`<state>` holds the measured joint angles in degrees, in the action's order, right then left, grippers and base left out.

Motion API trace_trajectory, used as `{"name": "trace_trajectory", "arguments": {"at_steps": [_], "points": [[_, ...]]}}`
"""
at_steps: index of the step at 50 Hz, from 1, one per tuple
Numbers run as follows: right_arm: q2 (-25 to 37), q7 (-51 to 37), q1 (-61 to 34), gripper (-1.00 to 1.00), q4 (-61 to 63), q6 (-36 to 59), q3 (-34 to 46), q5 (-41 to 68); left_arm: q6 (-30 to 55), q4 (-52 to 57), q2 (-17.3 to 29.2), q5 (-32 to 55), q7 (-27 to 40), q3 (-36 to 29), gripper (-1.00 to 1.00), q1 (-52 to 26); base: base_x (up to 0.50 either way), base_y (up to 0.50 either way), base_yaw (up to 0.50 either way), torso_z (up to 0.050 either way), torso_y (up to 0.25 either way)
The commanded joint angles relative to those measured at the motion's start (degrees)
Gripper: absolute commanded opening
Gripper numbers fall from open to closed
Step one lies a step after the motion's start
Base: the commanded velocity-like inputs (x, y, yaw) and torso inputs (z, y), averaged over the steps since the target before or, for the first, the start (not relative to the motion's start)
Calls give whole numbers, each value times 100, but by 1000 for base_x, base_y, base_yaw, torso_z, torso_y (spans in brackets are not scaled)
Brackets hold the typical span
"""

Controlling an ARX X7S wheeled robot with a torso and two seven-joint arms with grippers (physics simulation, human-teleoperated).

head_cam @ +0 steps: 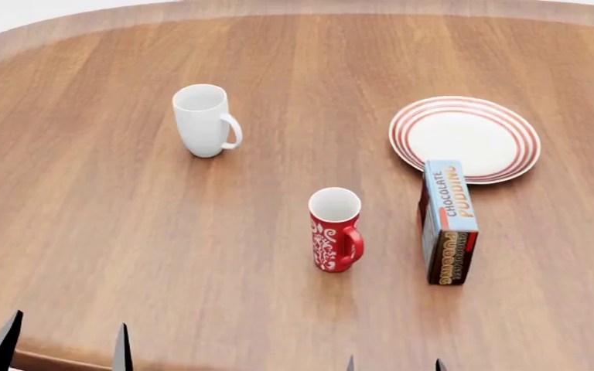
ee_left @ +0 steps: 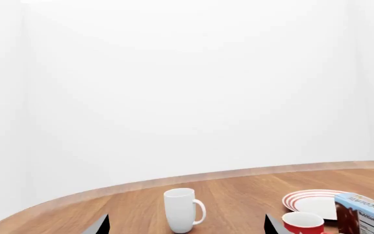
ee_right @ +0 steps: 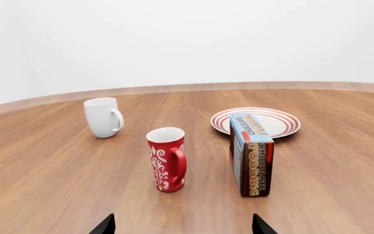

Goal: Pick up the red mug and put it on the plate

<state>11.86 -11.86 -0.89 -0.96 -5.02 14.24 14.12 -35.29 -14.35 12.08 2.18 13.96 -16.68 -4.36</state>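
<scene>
Head view over a round wooden table (head_cam: 121,232). The red mug (head_cam: 334,229) stands upright near the middle of the table, its handle turned toward the near edge, touching nothing. The plate (head_cam: 465,138) lies flat farther back and to the right, well apart from the mug. A chocolate pudding box (head_cam: 448,221) stands on edge just right of the mug, its far end at the plate's near rim; a strip of bare wood separates box and mug. A white mug (head_cam: 203,120) stands upright far left, well apart from the others. Open wood lies between the red mug and the near edge. The left gripper (head_cam: 65,348) and right gripper (head_cam: 393,365) show only fingertips at the near edge, both spread apart and holding nothing.
</scene>
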Motion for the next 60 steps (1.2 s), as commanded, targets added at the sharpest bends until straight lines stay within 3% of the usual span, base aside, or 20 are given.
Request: {"name": "trace_trajectory", "arguments": {"at_steps": [1, 60], "points": [[21, -49, -7, 100, 2, 16, 30, 4, -7, -3, 18, 21, 24, -30, 100, -9, 137, 0, 0, 0, 0], [130, -168, -18, 100, 19, -19, 168, 118, -26, -12, 113, 34, 165, -172, 100, -42, 192, 0, 0, 0, 0]]}}
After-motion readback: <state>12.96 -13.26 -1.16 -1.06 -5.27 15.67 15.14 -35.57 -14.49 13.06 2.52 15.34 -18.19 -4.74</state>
